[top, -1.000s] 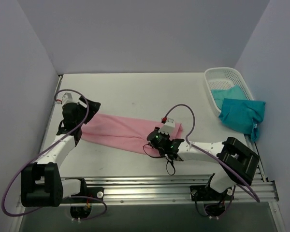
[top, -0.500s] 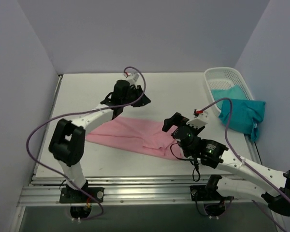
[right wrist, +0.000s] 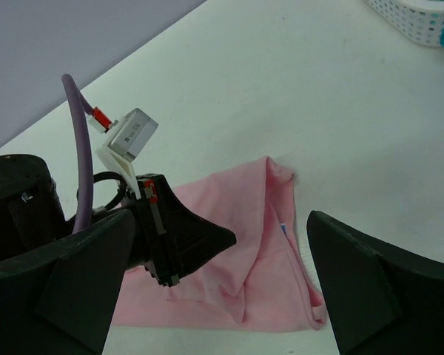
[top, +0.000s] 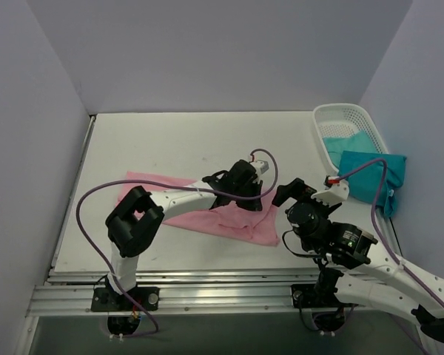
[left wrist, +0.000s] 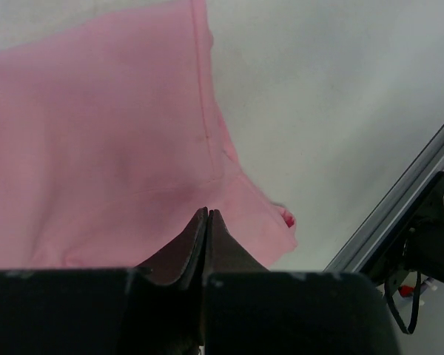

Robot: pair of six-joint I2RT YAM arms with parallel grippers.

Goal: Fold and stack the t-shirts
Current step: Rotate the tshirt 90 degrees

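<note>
The pink t-shirt lies in the middle of the table. The left arm reaches far across it. The left claw is shut tight and hovers above the cloth, probably to fold it over. The right claw hangs wide open beside the shirt, holding nothing. Teal t-shirts spill from the basket.

I can't read any text, brand or number from here; the blue neck label on the pink t-shirt is too small to make out.
</note>
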